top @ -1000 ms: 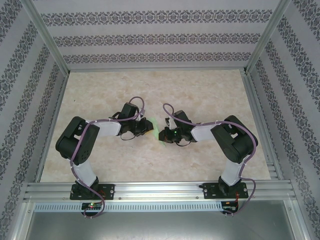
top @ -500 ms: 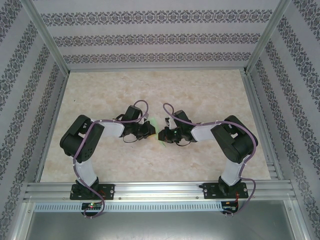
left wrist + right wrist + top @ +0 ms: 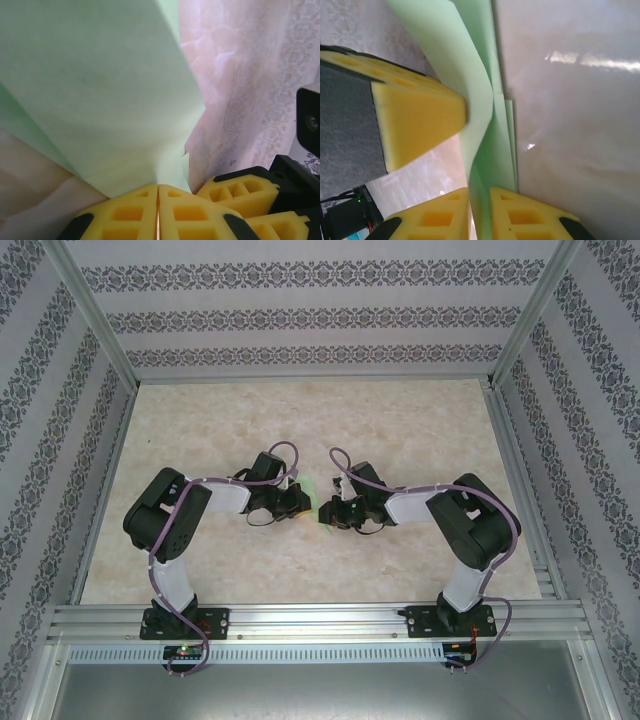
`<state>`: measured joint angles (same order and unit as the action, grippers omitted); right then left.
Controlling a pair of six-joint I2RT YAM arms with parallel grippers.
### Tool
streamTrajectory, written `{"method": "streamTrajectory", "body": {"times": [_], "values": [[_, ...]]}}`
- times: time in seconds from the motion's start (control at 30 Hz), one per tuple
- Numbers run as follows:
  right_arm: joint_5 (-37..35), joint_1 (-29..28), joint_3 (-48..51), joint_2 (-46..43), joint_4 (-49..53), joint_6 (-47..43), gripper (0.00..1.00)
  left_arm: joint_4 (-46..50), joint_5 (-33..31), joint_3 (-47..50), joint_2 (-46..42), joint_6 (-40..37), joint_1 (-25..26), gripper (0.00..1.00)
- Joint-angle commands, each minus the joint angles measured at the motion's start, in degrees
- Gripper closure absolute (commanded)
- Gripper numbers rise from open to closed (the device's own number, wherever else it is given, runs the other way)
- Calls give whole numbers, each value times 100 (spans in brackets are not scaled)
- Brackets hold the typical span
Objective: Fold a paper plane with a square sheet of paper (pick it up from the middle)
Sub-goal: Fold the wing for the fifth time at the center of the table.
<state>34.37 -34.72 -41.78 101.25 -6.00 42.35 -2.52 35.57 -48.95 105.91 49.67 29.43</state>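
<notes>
Item: paper [image 3: 100,90], one sheet, pale mint green, plain and unmarked, part-folded. Location: touching the right gripper [image 3: 479,192] on its left side and resting on the table [image 3: 400,420] between the two grippers. Change noted: a second ago my left gripper [image 3: 158,200] stood a little apart from the right gripper, with a clear patch of green between them. It has since moved in until it is just beside the right gripper, and from above only a sliver of green shows. Tool state, left: jaws pressed fully together, with the paper pinched at its lower point and fanning up from them. Tool state, right: jaws drawn in to a narrow slit filled by the paper's layers, which I read as a pinch, perhaps a light one. Meaning, as I judge it: both grippers grip the sheet close to the same spot, so a crease is being pressed or the grip is passing from one to the other. The fold is under way and not yet done. Condition: several layers; one broad flat panel; one layer bowing away from the flat ones beside the right gripper; a small nick on one edge near my left jaws. No slim dart shape yet.
</notes>
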Motion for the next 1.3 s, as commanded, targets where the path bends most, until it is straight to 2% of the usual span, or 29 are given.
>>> {"method": "streamTrajectory", "body": {"times": [0.0, 0.4, 0.67, 0.9, 1.27], "values": [[-31, 53, 181, -138, 338, 21, 83, 214, -139, -81, 139, -168, 76, 90], [-158, 45, 180, 164, 522, -25, 94, 98, 159, -212, -155, -194, 85, 87], [-255, 60, 99, 228, 705, -42, 94, -175, 292, 27, -525, -159, 295, 85], [-265, 66, 66, 228, 765, -60, 93, -115, 220, 147, -378, -159, 423, 88], [-49, 68, 65, 58, 788, -147, 87, 648, -323, -67, 48, -227, 443, 90]]}}
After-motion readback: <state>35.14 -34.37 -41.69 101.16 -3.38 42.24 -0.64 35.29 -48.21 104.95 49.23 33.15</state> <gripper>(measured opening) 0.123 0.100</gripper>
